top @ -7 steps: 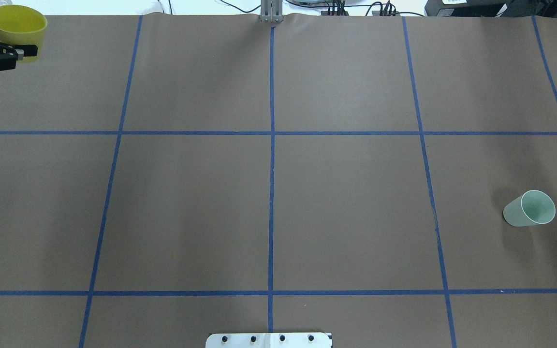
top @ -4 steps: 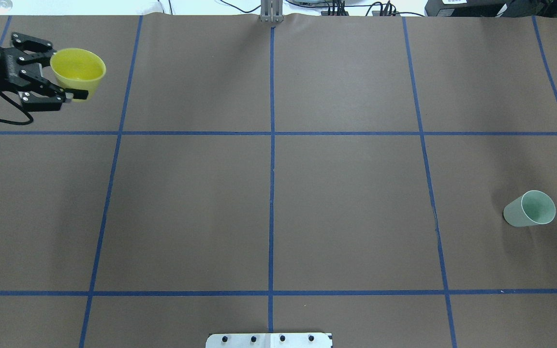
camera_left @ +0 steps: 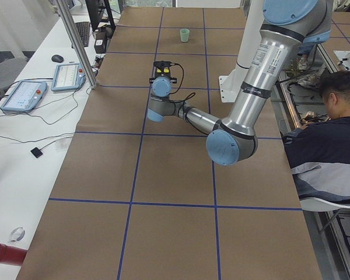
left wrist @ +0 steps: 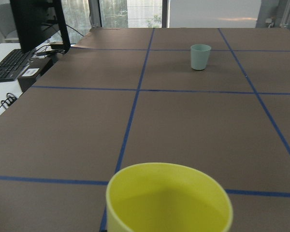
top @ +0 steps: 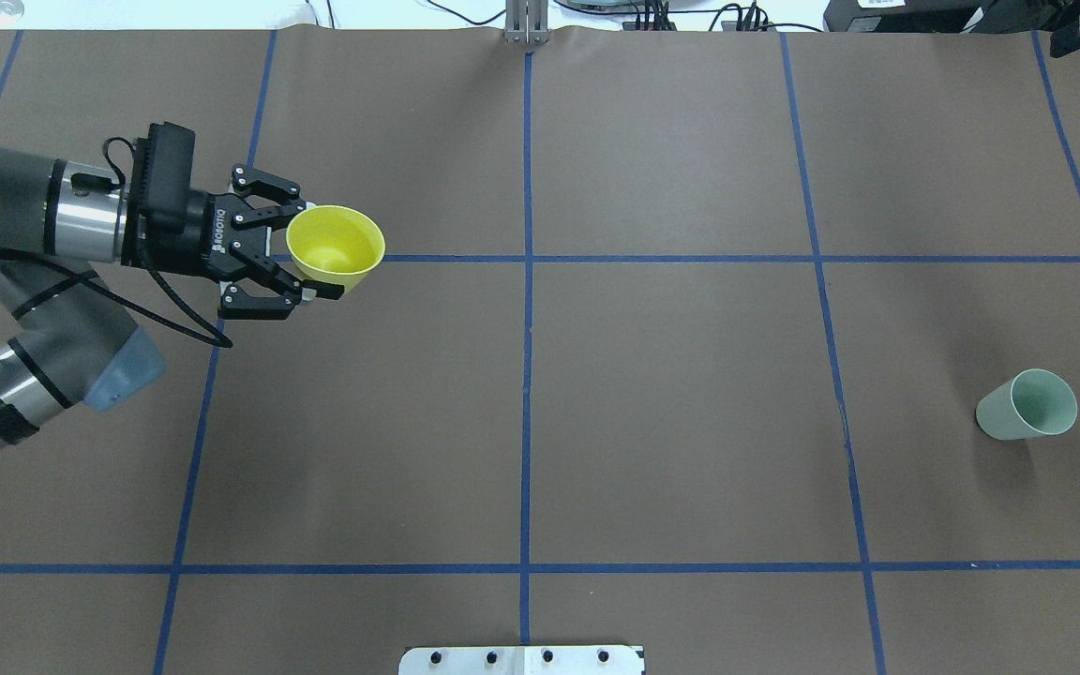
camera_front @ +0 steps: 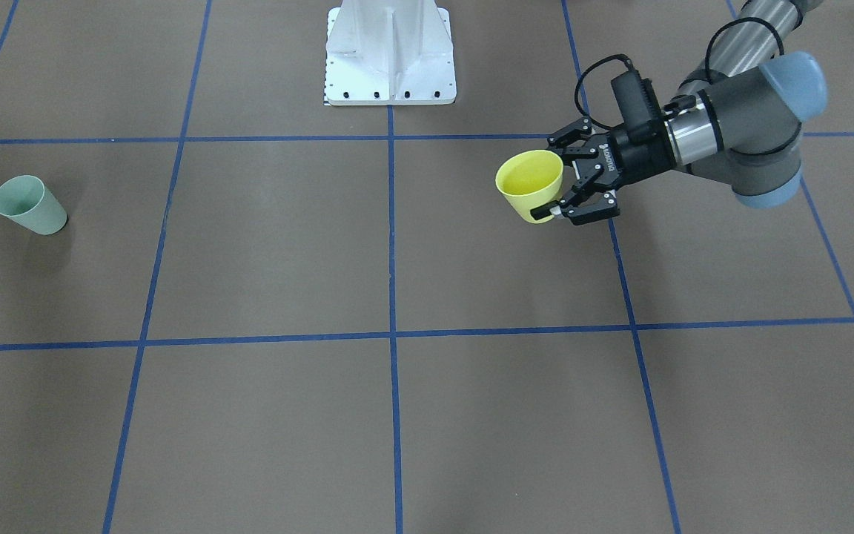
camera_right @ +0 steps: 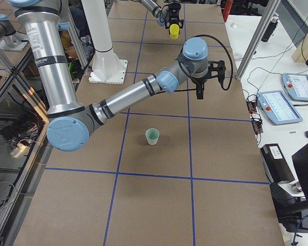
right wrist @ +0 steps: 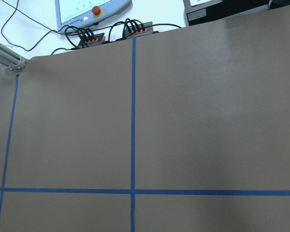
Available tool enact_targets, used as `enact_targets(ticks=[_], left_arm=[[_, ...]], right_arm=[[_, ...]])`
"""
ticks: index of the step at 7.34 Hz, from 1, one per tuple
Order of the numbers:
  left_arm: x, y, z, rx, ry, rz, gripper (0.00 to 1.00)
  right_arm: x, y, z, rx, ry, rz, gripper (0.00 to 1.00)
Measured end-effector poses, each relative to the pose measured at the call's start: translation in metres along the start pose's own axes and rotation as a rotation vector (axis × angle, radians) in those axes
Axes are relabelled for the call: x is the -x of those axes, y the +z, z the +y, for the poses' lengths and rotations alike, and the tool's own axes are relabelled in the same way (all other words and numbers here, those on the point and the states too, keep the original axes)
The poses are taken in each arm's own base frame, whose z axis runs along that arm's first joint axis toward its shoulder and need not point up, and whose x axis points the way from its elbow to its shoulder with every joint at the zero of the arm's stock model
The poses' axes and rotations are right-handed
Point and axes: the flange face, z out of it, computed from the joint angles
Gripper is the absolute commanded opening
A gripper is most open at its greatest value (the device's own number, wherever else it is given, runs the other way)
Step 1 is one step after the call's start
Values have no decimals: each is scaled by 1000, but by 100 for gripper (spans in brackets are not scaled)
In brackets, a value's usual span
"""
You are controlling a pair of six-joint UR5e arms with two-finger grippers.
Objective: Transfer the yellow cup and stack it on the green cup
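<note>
Held the yellow cup (top: 335, 246) upright, mouth up and empty, seemingly clear of the table (top: 671, 422). Kept it gripped by the left fingers (top: 324, 292), closed on its wall from either side nearer the base than the rim. Placed it over the left half, short of the middle line. Saw the green cup (top: 1027, 405) standing upright on the table far to the right, well apart from the yellow one, with nothing beside it. Saw that the right fingers (camera_right: 199, 93) were open; noted them only near the far right corner, away from both cups.

Judged the step as the transfer: cup in hand, stack not yet made. Took the next move to call for a long carry rightward, perhaps a hand-over if reach fell short. After that: centre the yellow base over the green mouth, keep it level, lower straight in, and only then release.
</note>
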Motion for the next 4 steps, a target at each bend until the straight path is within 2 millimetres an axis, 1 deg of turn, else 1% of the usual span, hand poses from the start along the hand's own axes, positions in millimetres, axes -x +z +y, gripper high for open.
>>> enact_targets(ticks=[1, 2, 3, 4], left_arm=[[-8, 24, -14, -46, 12, -17, 7], [-15, 47, -29, -89, 19, -37, 10], [-19, 65, -39, -117, 18, -56, 13], [-20, 81, -41, -126, 11, -69, 15]], right_arm=[[28, 8, 1, 7, 9, -15, 100], [62, 21, 4, 14, 14, -28, 100], [96, 36, 9, 19, 0, -38, 100], [128, 51, 19, 29, -36, -53, 100]])
